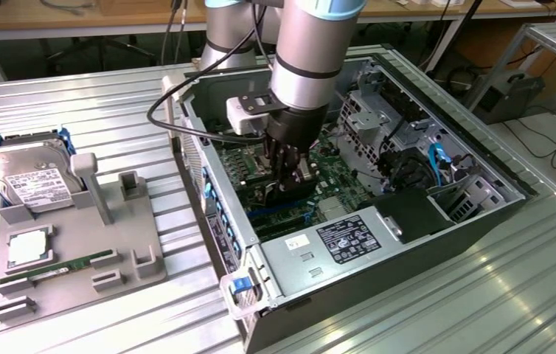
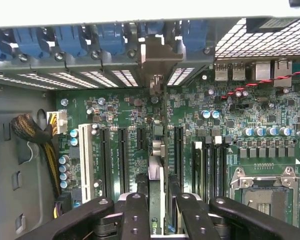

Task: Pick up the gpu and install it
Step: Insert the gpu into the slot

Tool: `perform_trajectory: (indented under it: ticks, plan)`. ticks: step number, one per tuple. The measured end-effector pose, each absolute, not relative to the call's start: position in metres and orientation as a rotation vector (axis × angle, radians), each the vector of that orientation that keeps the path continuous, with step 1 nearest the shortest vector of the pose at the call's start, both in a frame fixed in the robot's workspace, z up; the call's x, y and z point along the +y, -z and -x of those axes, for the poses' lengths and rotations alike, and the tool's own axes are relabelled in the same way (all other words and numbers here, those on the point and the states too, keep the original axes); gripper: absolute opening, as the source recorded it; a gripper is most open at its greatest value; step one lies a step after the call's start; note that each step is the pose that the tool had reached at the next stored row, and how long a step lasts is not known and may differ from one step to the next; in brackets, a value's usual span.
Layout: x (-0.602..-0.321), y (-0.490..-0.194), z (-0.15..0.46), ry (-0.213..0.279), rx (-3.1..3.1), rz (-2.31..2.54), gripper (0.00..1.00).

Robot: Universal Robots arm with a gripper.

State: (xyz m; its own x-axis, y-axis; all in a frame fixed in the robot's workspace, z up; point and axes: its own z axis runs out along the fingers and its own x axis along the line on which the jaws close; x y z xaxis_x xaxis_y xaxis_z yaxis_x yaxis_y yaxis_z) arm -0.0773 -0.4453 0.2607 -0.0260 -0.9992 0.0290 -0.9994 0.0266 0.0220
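Grey plastic makes up the parts holder (image 1: 71, 251) on the exterior view's left, standing on the ribbed metal surface (image 1: 436, 310). A silver hard drive (image 1: 24, 181) with a white label leans in its rear cradle, and a slim green memory stick (image 1: 62, 267) lies in a slot near its front. To the right of the holder the open computer case (image 1: 357, 184) lies on its side, its green motherboard (image 1: 332, 177) exposed. The arm reaches down into the case, and the hand (image 1: 288, 173) is deep among the expansion slots. In the wrist view the hand (image 2: 157, 200) has its two dark fingers (image 2: 135, 210) partly closed on the gpu (image 2: 156, 185), seen edge-on between them. The card stands upright over the motherboard's slots, its metal bracket (image 2: 157, 60) at the case's rear slot openings.
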Motion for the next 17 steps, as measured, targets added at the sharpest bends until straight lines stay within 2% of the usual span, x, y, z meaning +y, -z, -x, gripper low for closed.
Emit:
perform_trajectory:
  ticks: [17]
  plan:
    - [-0.443, -0.2589, 0.0773, -0.006, -2.225, -2.167, 0.26]
